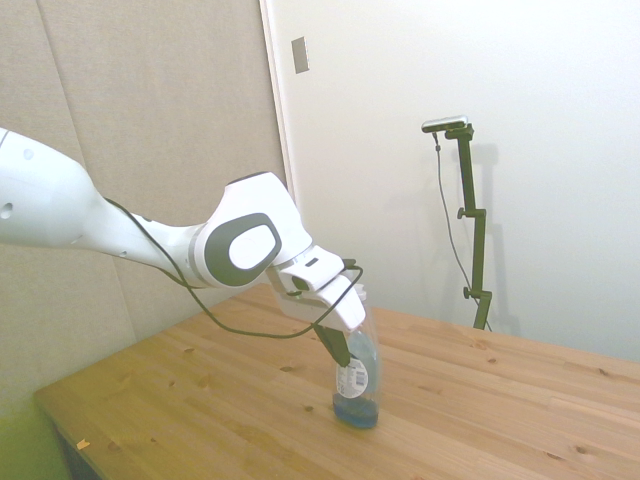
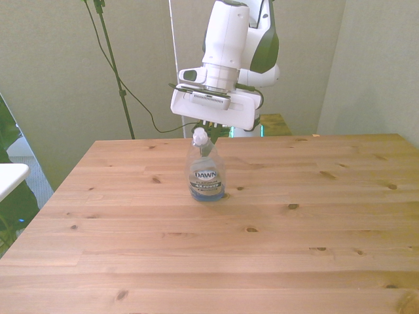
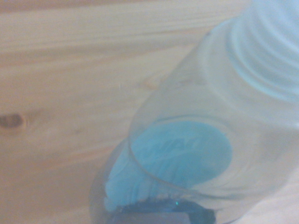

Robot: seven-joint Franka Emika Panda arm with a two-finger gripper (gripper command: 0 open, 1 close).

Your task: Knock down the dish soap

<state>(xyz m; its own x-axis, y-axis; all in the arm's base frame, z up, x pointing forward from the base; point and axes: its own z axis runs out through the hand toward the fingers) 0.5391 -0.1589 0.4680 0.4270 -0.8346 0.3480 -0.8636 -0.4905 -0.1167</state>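
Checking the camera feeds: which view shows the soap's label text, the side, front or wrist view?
The front view: the dish soap faces it and the label reads DAWN. The side view shows it edge-on; the wrist view is blurred.

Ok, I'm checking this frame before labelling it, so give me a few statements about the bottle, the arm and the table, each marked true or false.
1. The tall clear plastic dish soap bottle stands upright on the wooden table. True.
2. The bottle is full of blue liquid up to its cap. False: the liquid fills only the bottom part.
3. The white arm's gripper is up by the bottle's top. True.
4. The bottle's cap is red. False: the cap is white.
5. A second bottle lies on the table beside it. False: only this one bottle is in view.
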